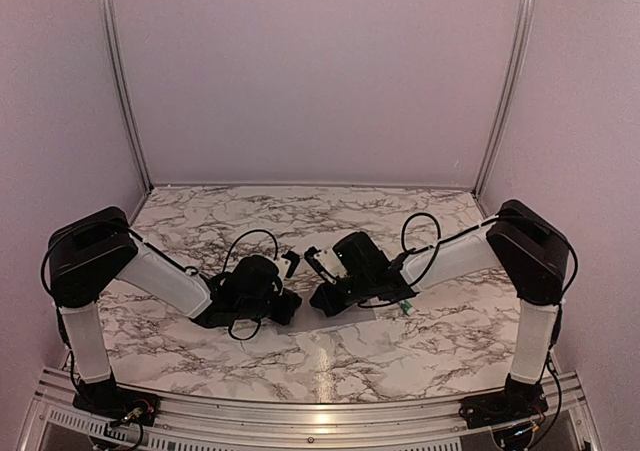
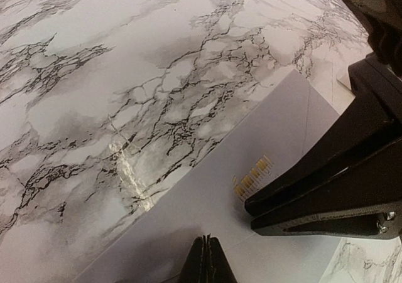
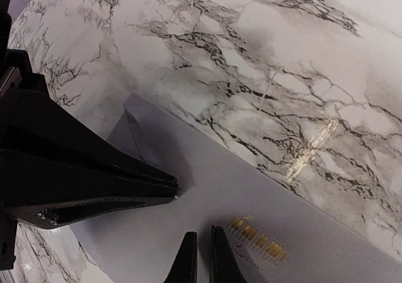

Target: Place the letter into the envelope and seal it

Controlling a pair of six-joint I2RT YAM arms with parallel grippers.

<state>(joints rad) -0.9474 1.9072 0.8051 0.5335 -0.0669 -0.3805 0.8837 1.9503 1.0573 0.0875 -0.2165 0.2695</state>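
The grey envelope (image 2: 207, 195) lies flat on the marble table with its flap folded down and a small gold print (image 2: 252, 176) on it. It also shows in the right wrist view (image 3: 251, 195). My left gripper (image 2: 206, 242) is shut, its tips pressing on the envelope. My right gripper (image 3: 201, 240) has its jaws almost together, tips down on the envelope beside the gold print (image 3: 257, 240). The two grippers stand tip to tip, left (image 1: 292, 307) and right (image 1: 325, 301), and cover most of the envelope from above. The letter is not visible.
A small green-white tube (image 1: 407, 308) lies on the table just right of the right gripper. Marble table (image 1: 300, 211) stretches behind the grippers to the pale back wall. Cables loop off both wrists.
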